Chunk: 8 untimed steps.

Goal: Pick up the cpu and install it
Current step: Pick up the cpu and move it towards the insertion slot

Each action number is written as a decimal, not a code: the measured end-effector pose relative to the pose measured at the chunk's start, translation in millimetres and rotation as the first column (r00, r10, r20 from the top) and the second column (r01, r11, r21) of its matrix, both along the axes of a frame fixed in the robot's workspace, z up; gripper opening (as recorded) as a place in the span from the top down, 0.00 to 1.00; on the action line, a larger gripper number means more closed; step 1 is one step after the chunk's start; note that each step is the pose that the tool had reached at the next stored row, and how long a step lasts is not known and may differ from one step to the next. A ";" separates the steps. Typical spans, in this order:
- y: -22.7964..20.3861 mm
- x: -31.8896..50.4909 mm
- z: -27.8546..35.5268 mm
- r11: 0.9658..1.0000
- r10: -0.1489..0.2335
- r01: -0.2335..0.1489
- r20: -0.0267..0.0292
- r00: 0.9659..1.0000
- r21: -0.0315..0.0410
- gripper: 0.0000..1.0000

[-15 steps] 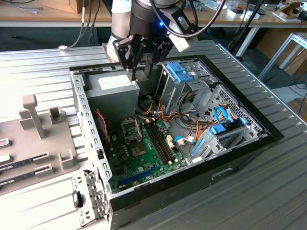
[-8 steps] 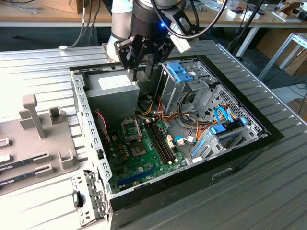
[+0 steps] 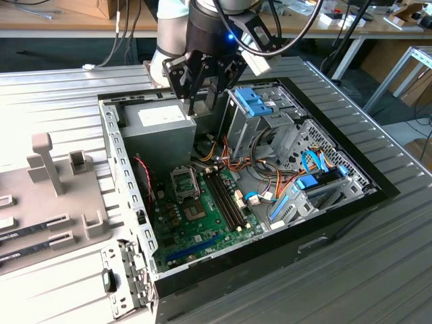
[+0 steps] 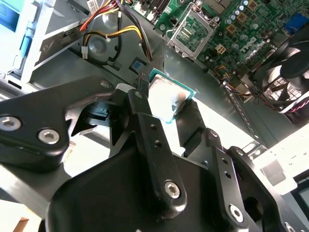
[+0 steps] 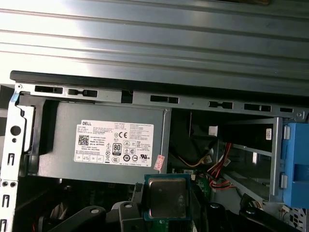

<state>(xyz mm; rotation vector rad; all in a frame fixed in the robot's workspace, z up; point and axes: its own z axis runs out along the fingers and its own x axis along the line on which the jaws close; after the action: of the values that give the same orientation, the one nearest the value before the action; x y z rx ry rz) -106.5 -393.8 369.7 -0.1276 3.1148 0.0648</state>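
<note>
While its jaws pinch the silver-topped square cpu [image 4: 166, 99], the black gripper [image 3: 202, 102] hangs over an open metal computer case [image 3: 125, 175]. Inside: green motherboard [image 3: 202, 226], grey power supply [image 3: 162, 120].

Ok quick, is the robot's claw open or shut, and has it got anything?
Gripper: closed, holding the chip between its fingers.
</note>
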 end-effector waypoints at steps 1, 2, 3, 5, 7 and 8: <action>-0.1 0.8 -0.3 1.000 0.000 0.000 0.000 1.000 0.000 0.53; -0.1 1.6 -0.4 1.000 0.000 0.000 0.000 1.000 0.000 0.53; -0.1 3.2 -0.7 1.000 0.000 0.000 0.000 1.000 0.000 0.53; -0.1 5.3 -1.3 1.000 0.000 0.000 0.000 1.000 0.000 0.53; -0.2 7.3 -1.7 1.000 0.000 0.000 0.000 1.000 0.000 0.53; -0.1 8.9 -2.1 1.000 0.000 0.000 0.000 1.000 0.000 0.53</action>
<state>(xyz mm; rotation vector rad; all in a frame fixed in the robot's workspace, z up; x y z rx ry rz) -97.6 -394.0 367.6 -0.1276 3.1148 0.0645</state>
